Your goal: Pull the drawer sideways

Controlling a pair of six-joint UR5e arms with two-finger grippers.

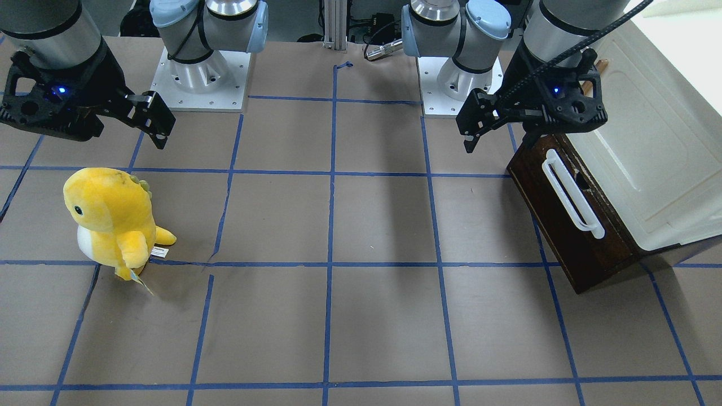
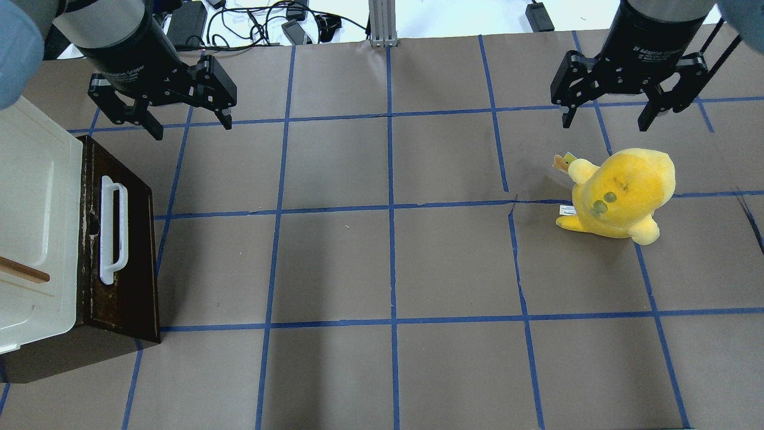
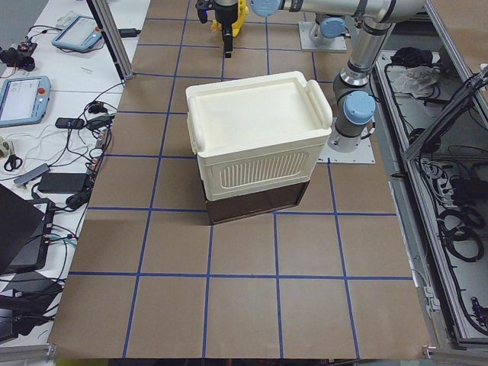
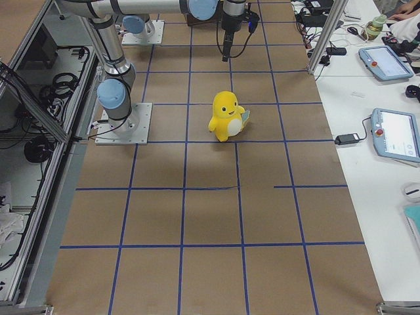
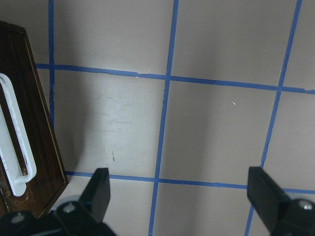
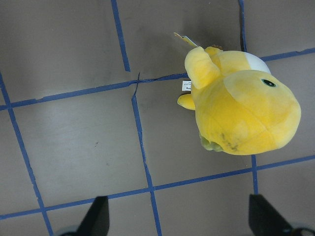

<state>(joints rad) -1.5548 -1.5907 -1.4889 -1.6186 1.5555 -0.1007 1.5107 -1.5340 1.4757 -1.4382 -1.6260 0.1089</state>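
Observation:
The drawer (image 2: 128, 251) has a dark brown wooden front and a long white bar handle (image 2: 112, 230). It sits under the cream-white cabinet (image 2: 36, 197) at the table's left side and none of its interior shows. It also shows in the front view (image 1: 564, 225) and at the left edge of the left wrist view (image 5: 34, 132). My left gripper (image 2: 192, 128) is open and empty, above the table just past the upper end of the drawer front in the overhead view and apart from the handle. My right gripper (image 2: 605, 124) is open and empty, above the plush toy.
A yellow plush dinosaur (image 2: 621, 194) stands on the right half of the table and also shows in the right wrist view (image 6: 241, 113). The brown table (image 2: 388, 269) has a blue tape grid. The cabinet panel carries a small brown wooden handle (image 2: 24, 272).

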